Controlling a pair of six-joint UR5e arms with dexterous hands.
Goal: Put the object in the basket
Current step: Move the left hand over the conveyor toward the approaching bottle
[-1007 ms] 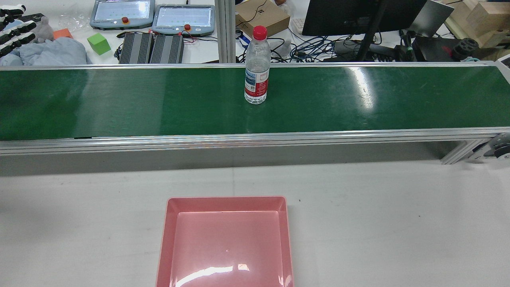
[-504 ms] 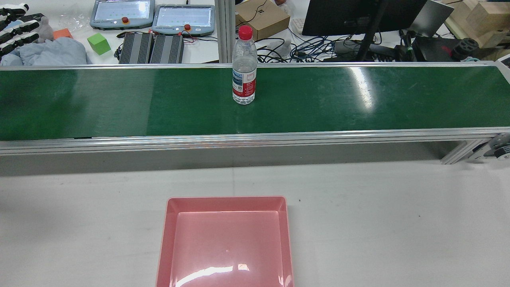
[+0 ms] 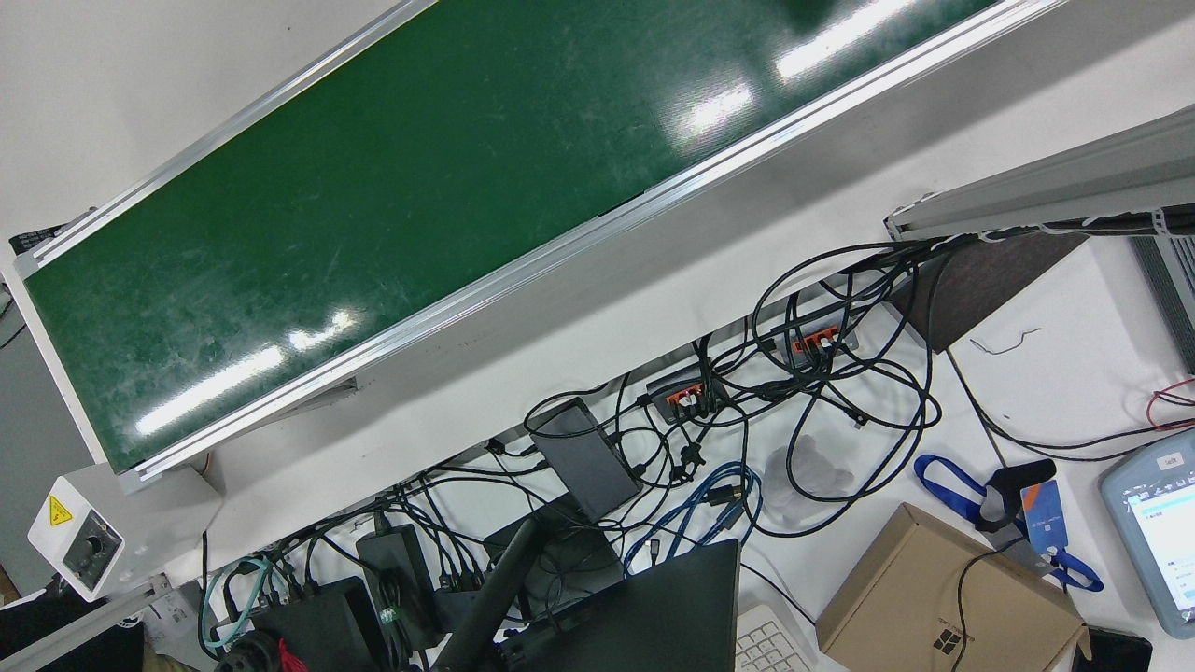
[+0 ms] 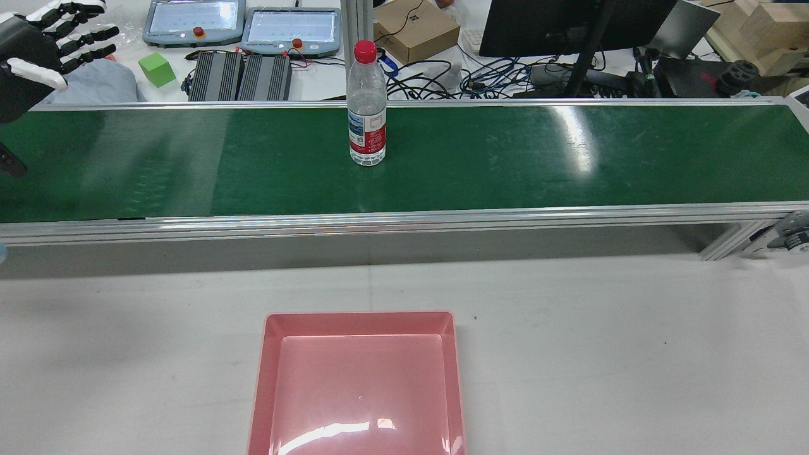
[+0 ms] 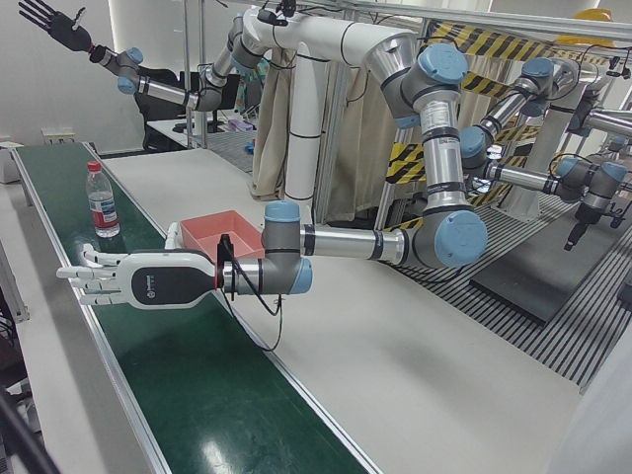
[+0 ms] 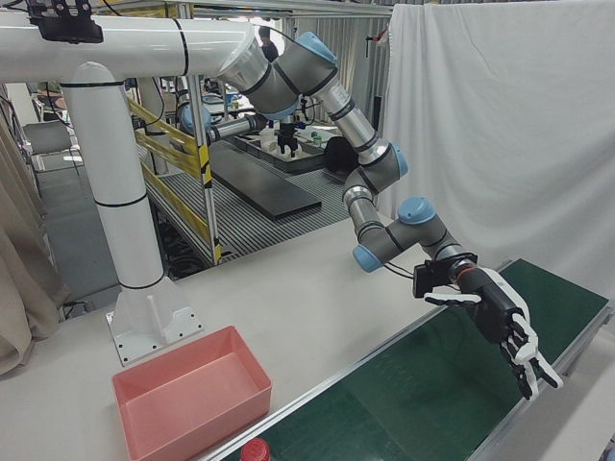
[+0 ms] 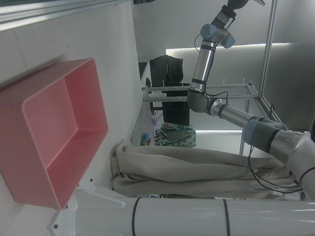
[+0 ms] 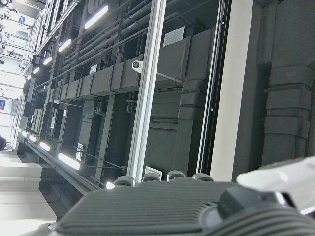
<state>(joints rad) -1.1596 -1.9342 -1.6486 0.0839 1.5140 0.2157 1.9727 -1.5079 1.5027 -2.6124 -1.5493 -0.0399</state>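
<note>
A clear water bottle (image 4: 366, 104) with a red cap and red-blue label stands upright on the green conveyor belt (image 4: 505, 158). It also shows in the left-front view (image 5: 102, 200), and its cap shows in the right-front view (image 6: 255, 449). The empty pink basket (image 4: 357, 379) sits on the white table in front of the belt. My left hand (image 4: 44, 38) is open with fingers spread, over the belt's left end, well to the left of the bottle; it also shows in the left-front view (image 5: 128, 281). My right hand (image 5: 54, 20) is raised high, open and empty.
Behind the belt lie two teach pendants (image 4: 243, 25), a green cube (image 4: 156, 68), a cardboard box (image 4: 414, 28), cables and a monitor. The belt has aluminium side rails (image 4: 404, 220). The front view shows a bare stretch of belt (image 3: 373, 187).
The bottle has travelled left along the belt, staying upright. My left hand has come further into the rear view at the top left, fingers spread.
</note>
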